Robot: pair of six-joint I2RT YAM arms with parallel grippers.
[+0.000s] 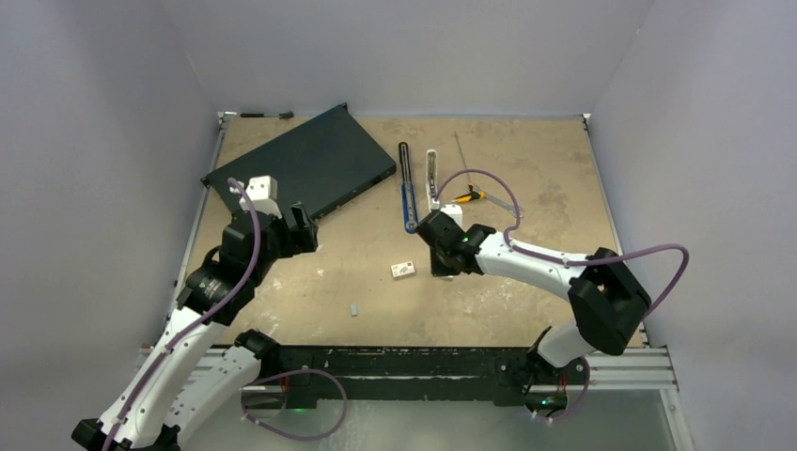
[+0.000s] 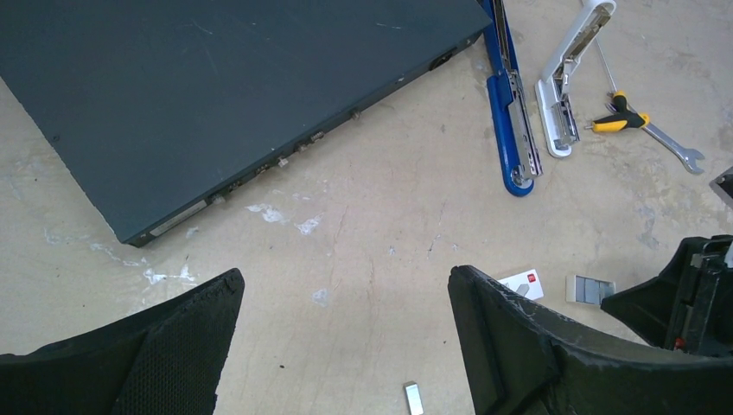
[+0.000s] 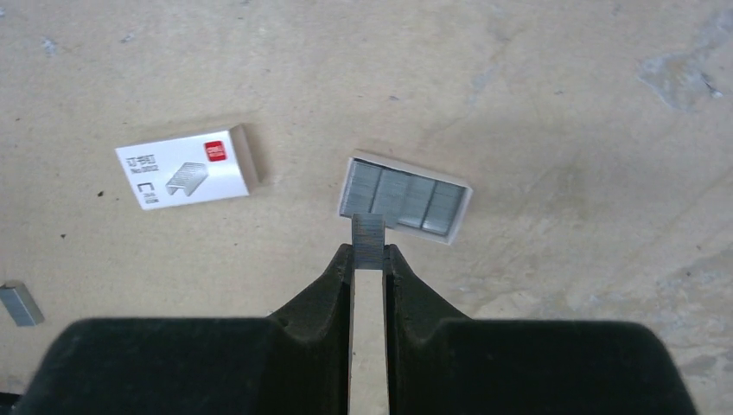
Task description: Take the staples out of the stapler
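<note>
My right gripper [image 3: 368, 255] is shut on a short silver strip of staples [image 3: 367, 229], held just above a small open tray [image 3: 463, 206] filled with more grey strips. Another loose strip [image 3: 19, 303] lies on the table near the front edge; the left wrist view shows it too [image 2: 413, 398]. The blue stapler [image 1: 406, 188] and a white stapler [image 1: 432, 174] lie opened out flat behind my right gripper [image 1: 438, 254]. My left gripper [image 2: 344, 277] hangs open over bare table with nothing between its fingers, near the left side [image 1: 303, 230].
A white staple box sleeve with a red label [image 3: 186, 169] lies left of the tray. A large dark flat case [image 1: 301, 169] fills the back left. A yellow-handled screwdriver [image 1: 470, 195] and a wrench [image 2: 674, 147] lie right of the white stapler.
</note>
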